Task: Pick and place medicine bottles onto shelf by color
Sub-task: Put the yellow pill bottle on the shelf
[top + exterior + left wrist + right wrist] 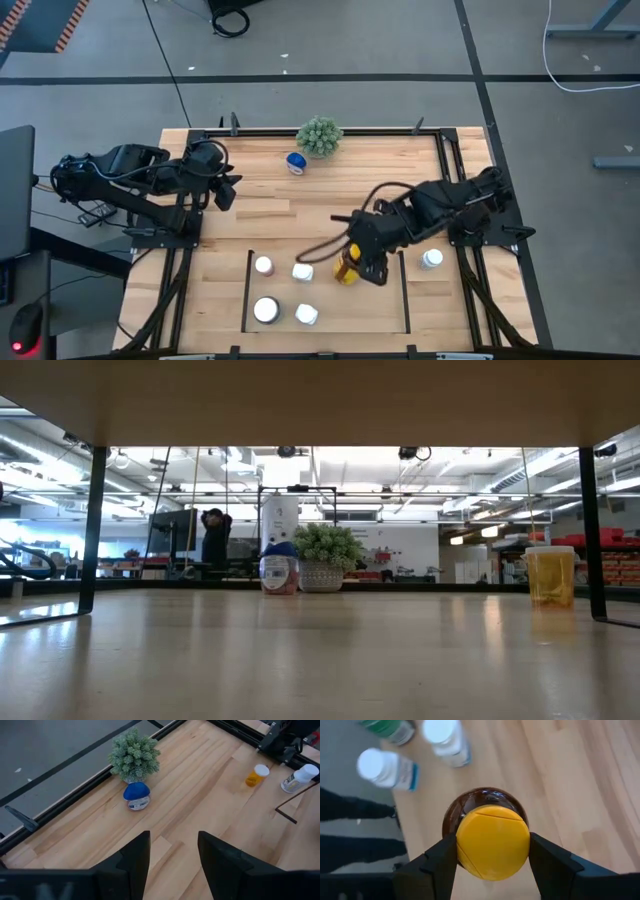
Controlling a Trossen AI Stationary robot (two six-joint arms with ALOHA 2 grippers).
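An amber bottle with a yellow cap [346, 270] is under my right gripper [360, 264], just inside the right end of the shelf [247, 290], a bay marked out by thin black strips. The gripper is shut on it. Several white-capped bottles [303, 271] stand on their bases in the bay, and one more [432, 259] stands just right of it. A blue bottle [296, 162] stands near the far edge beside the plant [319, 137]. My left gripper [172, 860] waits open at the table's left, with nothing between its fingers. My right gripper pinches the yellow cap [465, 842] by its two opposite sides between the two fingers [439, 860]. The fingers come from above, pointing steeply down. The bottle stays upright below them, its brown shoulder [470, 802] showing past the cap. The bottle's base is hidden.
A green spiky plant in a pot [134, 754] stands at the far edge next to the blue bottle [136, 795]. A black frame [470, 250] rims the table. Bare wood lies between the plant and the bay. A person [214, 535] shows in the room beyond.
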